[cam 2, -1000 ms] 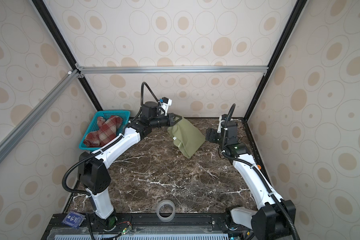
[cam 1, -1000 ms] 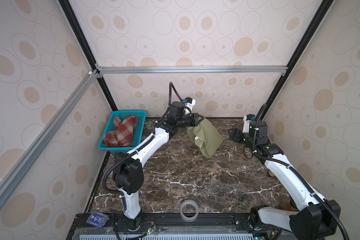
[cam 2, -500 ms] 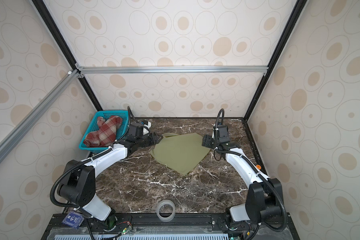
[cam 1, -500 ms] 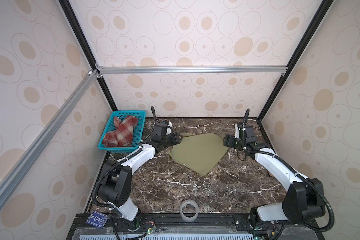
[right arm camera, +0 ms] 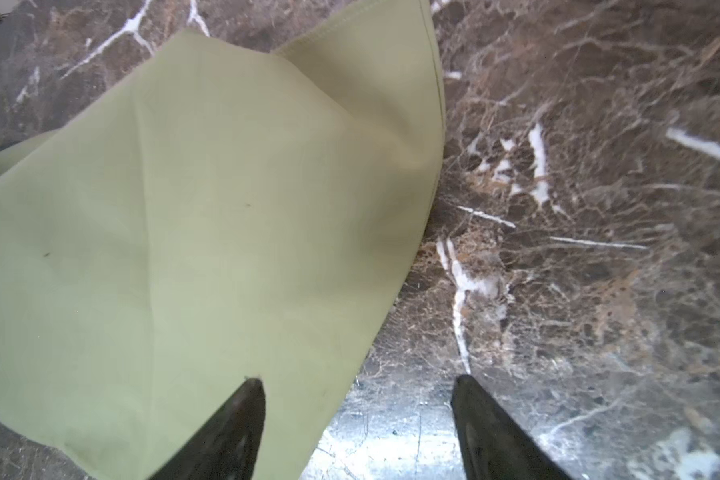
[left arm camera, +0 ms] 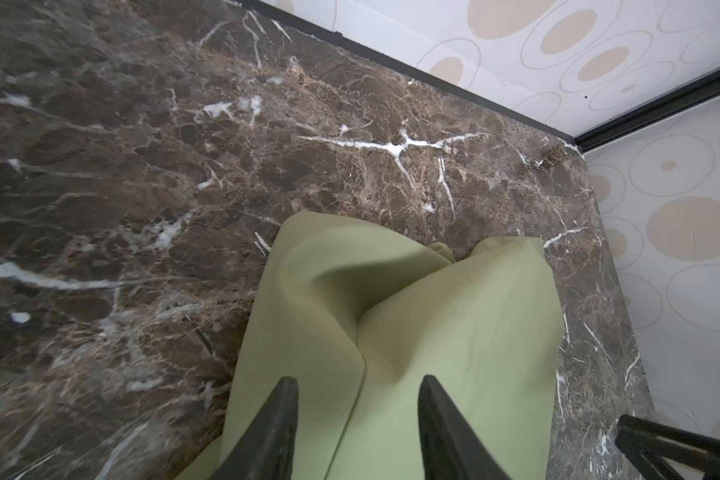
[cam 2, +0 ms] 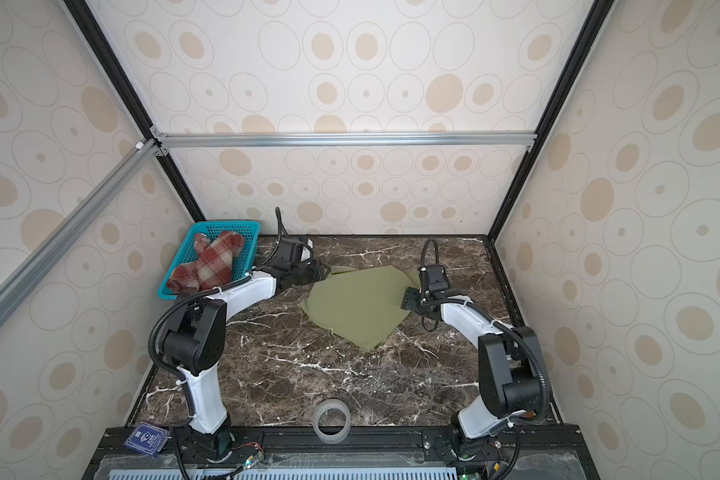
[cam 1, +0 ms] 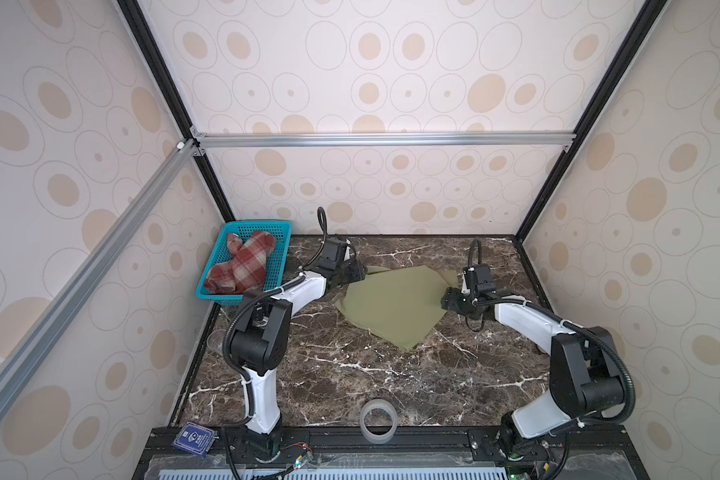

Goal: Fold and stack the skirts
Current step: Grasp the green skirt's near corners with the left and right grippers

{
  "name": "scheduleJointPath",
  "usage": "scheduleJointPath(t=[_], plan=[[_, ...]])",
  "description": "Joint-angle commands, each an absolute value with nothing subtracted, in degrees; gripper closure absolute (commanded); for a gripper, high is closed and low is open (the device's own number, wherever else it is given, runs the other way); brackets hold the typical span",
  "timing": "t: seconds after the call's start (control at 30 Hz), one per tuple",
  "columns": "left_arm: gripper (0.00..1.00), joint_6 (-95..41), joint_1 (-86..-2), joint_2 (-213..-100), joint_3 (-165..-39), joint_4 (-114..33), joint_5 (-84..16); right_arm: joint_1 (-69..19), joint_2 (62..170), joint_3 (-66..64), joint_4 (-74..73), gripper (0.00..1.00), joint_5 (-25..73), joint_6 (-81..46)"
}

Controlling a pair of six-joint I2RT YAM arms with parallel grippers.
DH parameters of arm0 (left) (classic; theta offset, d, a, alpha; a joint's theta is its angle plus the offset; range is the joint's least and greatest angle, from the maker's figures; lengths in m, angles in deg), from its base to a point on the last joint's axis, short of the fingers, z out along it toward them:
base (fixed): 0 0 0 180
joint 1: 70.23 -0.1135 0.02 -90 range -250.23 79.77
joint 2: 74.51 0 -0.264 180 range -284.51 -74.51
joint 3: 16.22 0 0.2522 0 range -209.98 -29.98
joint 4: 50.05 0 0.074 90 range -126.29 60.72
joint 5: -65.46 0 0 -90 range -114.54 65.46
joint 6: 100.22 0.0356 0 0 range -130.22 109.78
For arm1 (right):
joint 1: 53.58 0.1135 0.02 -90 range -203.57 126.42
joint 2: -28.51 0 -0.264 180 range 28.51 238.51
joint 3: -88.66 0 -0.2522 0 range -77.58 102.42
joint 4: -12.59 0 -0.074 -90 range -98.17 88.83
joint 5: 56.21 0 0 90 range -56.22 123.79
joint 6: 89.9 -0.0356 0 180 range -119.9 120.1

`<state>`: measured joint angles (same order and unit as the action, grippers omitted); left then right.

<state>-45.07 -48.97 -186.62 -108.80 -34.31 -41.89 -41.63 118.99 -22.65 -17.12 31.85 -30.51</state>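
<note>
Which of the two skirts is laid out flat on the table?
The olive-green skirt, spread on the marble table; the red plaid skirt lies bunched up inside the teal basket.

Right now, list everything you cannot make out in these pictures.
- Plaid skirt: both top views, bunched in the basket, whose wall hides its lower part.
- Green skirt: in both top views the left arm covers one corner; both wrist views crop it.
- Left end effector, right end effector: wrist views do not show whether fingers touch cloth.
- Card: top views, print too small.

Teal basket back-L, tape roll front
</note>
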Motion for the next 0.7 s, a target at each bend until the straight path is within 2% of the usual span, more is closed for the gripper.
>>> scheduleJointPath(t=[0.0, 0.23, 0.33, 0.5, 0.6, 0.67], plan=[[0.54, -44.94, -49.22, -188.80, -112.32, -35.05, -43.17, -42.06, 121.03, -23.07, -16.40, 0.31, 31.29, -32.80], [0.55, -44.85, -49.22, -189.92, -110.35, -35.62, -42.43, -42.06, 125.77, -22.56, -14.28, 0.51, 27.56, -34.01], [0.68, -44.76, -49.22, -190.17, -109.15, -36.25, -42.19, -42.06, 127.46, -22.65, -12.55, 0.63, 25.28, -34.54], [0.87, -44.76, -49.31, -190.18, -107.69, -37.32, -42.37, -42.06, 129.40, -21.52, -12.12, 0.71, 24.10, -35.25], [1.00, -45.21, -49.48, -190.17, -107.08, -37.75, -42.34, -42.06, 129.42, -20.57, -12.39, 0.89, 23.92, -34.83], [1.00, -45.42, -49.80, -189.72, -106.56, -38.04, -42.35, -42.06, 128.51, -19.72, -13.28, 1.00, 24.86, -34.25]])
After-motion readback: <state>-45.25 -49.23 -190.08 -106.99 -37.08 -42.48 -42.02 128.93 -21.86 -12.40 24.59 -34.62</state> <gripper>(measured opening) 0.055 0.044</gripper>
